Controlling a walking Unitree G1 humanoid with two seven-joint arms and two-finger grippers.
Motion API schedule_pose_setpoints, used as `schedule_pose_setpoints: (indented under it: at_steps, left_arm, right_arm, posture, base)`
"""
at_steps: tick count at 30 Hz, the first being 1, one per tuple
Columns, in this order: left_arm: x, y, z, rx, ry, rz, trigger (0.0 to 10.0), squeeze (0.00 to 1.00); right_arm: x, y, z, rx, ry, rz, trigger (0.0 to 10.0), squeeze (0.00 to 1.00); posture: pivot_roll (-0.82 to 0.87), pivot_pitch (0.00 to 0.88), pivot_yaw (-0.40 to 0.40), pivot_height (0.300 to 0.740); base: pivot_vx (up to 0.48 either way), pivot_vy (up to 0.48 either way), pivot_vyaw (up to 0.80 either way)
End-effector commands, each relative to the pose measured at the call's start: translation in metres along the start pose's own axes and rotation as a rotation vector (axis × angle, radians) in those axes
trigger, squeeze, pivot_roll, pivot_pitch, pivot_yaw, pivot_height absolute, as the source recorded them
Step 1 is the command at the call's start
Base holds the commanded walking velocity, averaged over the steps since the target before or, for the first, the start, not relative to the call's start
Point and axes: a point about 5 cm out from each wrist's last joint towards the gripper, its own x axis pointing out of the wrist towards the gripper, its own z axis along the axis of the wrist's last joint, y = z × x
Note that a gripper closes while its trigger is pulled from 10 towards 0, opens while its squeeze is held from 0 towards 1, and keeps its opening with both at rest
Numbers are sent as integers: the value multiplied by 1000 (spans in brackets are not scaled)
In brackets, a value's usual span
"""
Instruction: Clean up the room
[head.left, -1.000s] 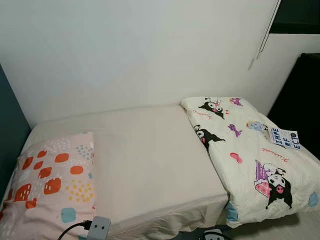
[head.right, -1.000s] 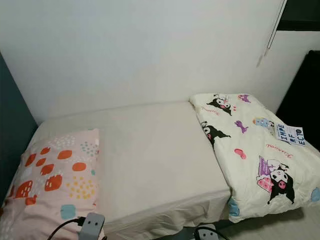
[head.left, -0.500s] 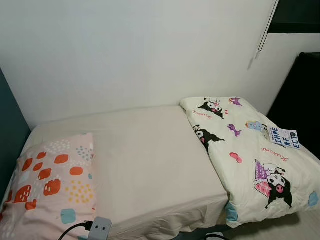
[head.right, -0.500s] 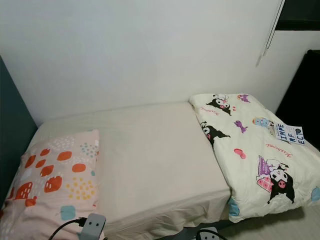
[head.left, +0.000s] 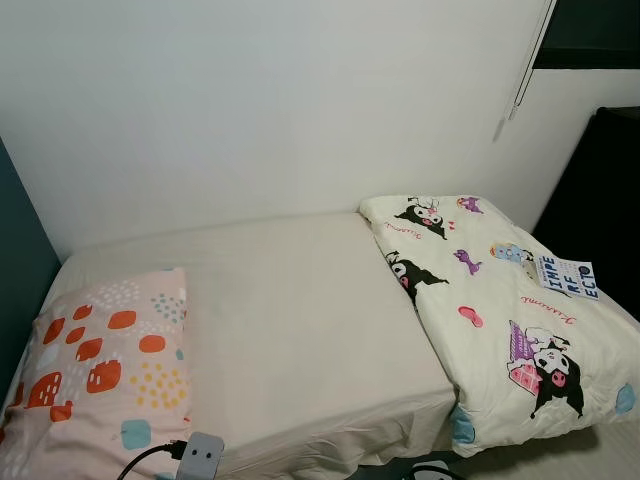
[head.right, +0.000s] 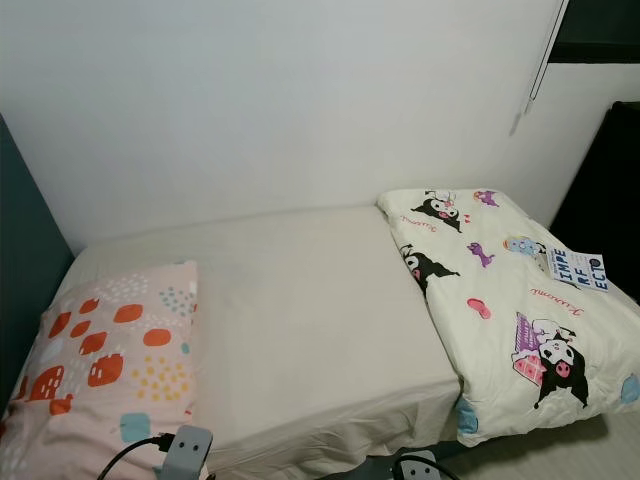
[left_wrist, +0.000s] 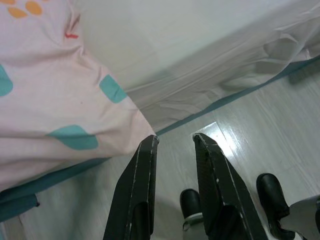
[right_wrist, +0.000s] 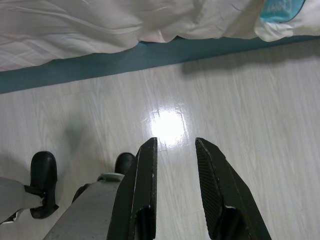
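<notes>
Cream fitted sheet over a bed (head.left: 300, 320), set lengthwise against a white wall (head.left: 250, 110); sheet surface smooth, slightly wrinkled where it drops over the near edge

Pillow (head.left: 105, 365): pale pink case printed with orange-red blobs, yellow dots and teal patches; lies at the bed's left end, its near corner hanging over the bed edge

Quilt (head.left: 500, 310): white, printed with black-and-white cartoon characters, small purple figures and pink hearts; folded into a thick stack at the bed's right end, its near edge overhanging the mattress

Printed label (head.left: 567, 275): white with dark block lettering, lying on the far right part of the quilt

Dark blue panel (head.left: 18, 260): stands at the bed's left end, beside the pillow

Blind cord (head.left: 522, 80): hangs down the wall at upper right, next to a dark window opening

Floor (right_wrist: 240, 125): pale wood-look boards with a bright light reflection; a teal strip runs along the base of the bed

Left end effector (left_wrist: 175, 142): hangs low beside the bed, fingers parted, nothing between them; pillow corner and draped sheet just beyond the fingertips

Right end effector (right_wrist: 175, 145): hangs low over the floor, fingers parted and holding nothing; the robot's black feet visible below it
</notes>
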Motion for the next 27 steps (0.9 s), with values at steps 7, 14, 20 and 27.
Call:
schedule_pose_setpoints:
  at_steps: [7, 14, 20, 27]
  left_arm:
    - [0, -4, -3, -4, 29, -4, 10000, 0]
    - [0, -4, -5, -4, 40, -3, 10000, 0]
    - [-1, -4, -7, -2, 47, -4, 10000, 0]
    - [0, -5, -5, 3, 47, -15, 10000, 0]
  right_arm:
    - [0, -2, -2, 3, 12, -5, 10000, 0]
    - [0, -3, -1, 3, 11, -6, 10000, 0]
    - [0, -3, -2, 5, 11, -7, 10000, 0]
    - [0, -1, -2, 5, 15, -2, 10000, 0]
  posture:
    - [-20, 41, -44, 740]
    - [-16, 40, -41, 740]
    - [-16, 41, -40, 740]
    - [-10, 45, -40, 740]
  base:
    - [0, 0, 0]
    - [0, 0, 0]
    - [0, 0, 0]
    - [0, 0, 0]
